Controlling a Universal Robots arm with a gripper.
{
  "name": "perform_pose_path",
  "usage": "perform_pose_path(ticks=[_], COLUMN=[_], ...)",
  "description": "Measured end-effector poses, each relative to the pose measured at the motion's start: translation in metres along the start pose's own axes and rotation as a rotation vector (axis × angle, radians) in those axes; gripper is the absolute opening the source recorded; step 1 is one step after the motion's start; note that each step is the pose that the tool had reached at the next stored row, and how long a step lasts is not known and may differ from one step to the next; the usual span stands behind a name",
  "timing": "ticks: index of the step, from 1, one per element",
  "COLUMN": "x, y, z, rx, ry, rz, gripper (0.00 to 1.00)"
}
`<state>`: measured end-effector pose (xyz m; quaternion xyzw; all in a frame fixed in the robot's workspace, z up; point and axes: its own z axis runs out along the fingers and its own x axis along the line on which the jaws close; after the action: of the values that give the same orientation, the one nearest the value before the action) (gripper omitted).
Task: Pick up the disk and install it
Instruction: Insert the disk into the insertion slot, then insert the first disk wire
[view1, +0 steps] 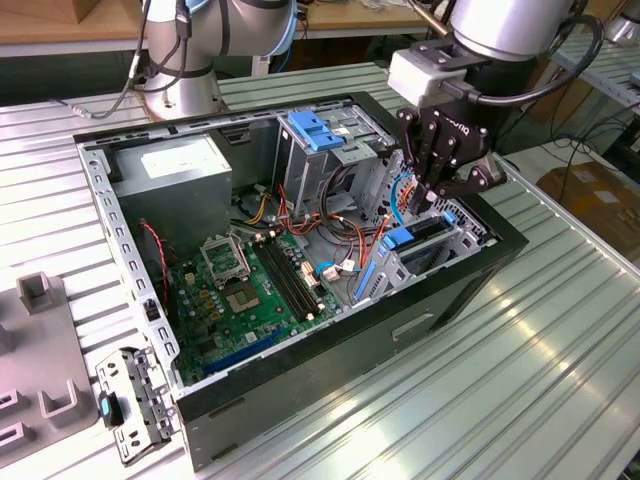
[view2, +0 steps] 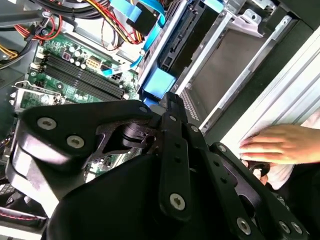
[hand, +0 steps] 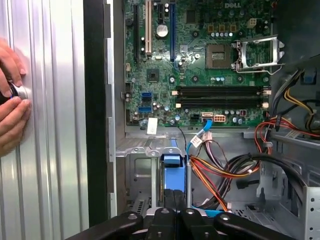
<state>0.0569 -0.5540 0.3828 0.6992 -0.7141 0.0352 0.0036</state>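
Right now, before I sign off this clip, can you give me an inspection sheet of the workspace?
Surface: ribbed metal table, carrying an open computer case.
Job's things: disk in its blue carrier, sitting in the drive bay.
Clutter: grey fixture block and loose metal bracket at the exterior view's left.
Grippers: gripper shut, tips at the disk's blue carrier.
Cables: red, orange and yellow wires bundled inside the case beside the bay.
Surroundings: a person's hand on the table beside the case; robot base beyond the case.
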Motion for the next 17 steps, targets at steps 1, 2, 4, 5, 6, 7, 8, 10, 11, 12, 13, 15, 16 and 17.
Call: perform_pose_path(ticks=[1, 2, 4, 5, 6, 7, 8, 10, 11, 12, 13, 15, 16, 17], x=[-0.0001, -0.0001, -0.0001, -0.0001, -0.0001, -0.0001, -0.0001, -0.0001, -0.0001, -0.0001, -0.0001, -0.0001, -0.0001, -0.0001], y=[0.0000, 0.0000, 0.0000, 0.0001, 0.0000, 0.0000, 0.0000, 0.0000, 0.0000, 0.0000, 0.0001, 0.0000, -0.0003, -0.0014], z=[0.0014, 0.0014, 0.0015, 0.0016, 0.0016, 0.0015, 0.0015, 0.0015, 0.0016, 0.0016, 0.0015, 0.0016, 0.0017, 0.0016], rx=[0.0009, 0.0009, 0.0009, 0.0010, 0.0010, 0.0010, 0.0010, 0.0011, 0.0011, 0.0011, 0.0011, 0.0011, 0.0011, 0.0012], ry=[0.0001, 0.0002, 0.0000, -0.0001, -0.0001, 0.0000, 0.0000, 0.0000, -0.0001, -0.0001, 0.0000, 0.0003, 0.0012, 0.0015], rz=[0.000, 0.000, 0.000, 0.000, 0.000, 0.000, 0.000, 0.000, 0.000, 0.000, 0.000, 0.000, 0.000, 0.000], gripper=[0.11, 0.11, 0.11, 0.11, 0.11, 0.11, 0.11, 0.11, 0.11, 0.11, 0.11, 0.11, 0.11, 0.11])
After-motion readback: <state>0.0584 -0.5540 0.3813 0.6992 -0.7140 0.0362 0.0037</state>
